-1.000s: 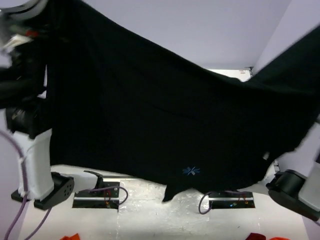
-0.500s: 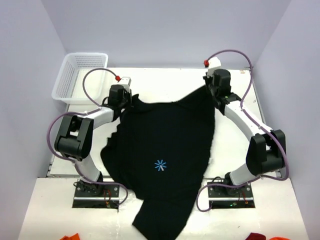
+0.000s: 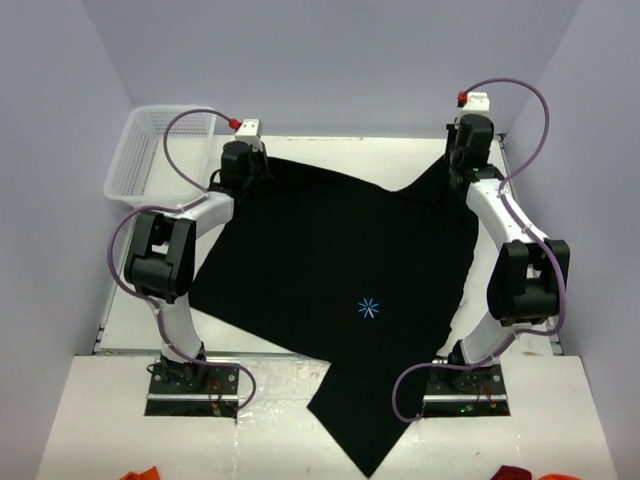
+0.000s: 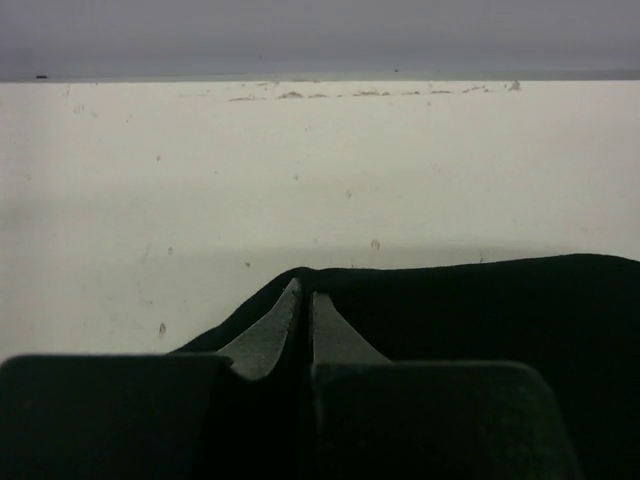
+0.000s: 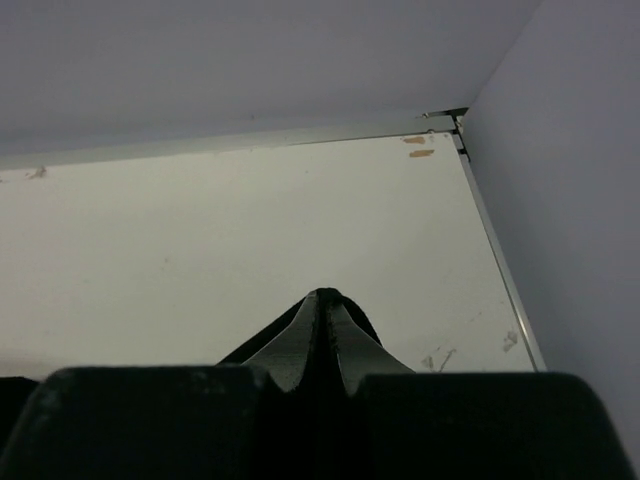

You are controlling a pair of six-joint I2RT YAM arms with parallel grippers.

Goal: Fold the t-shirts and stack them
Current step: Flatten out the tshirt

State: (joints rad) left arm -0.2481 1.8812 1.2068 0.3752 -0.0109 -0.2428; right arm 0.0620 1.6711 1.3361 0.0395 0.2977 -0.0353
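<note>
One black t-shirt (image 3: 330, 250) with a small blue star mark hangs spread out over the table (image 3: 330, 150), its far edge held up, its near end hanging past the front edge. My left gripper (image 3: 250, 170) is shut on the shirt's far left corner. In the left wrist view the fingertips (image 4: 303, 292) pinch black cloth (image 4: 480, 300) above the white table. My right gripper (image 3: 462, 165) is shut on the far right corner. In the right wrist view its closed tips (image 5: 325, 296) hold a fold of black cloth (image 5: 262, 345). Both arms are stretched toward the back wall.
A white mesh basket (image 3: 150, 150) stands at the far left corner of the table. Orange-red objects (image 3: 140, 473) (image 3: 520, 473) show at the bottom edge of the top view. Grey walls close in the table at the back and right.
A second ago the shirt hung raised in front of the top camera. Both arms have since carried it down and toward the back, and it is now spread out, its far corners still held up.
</note>
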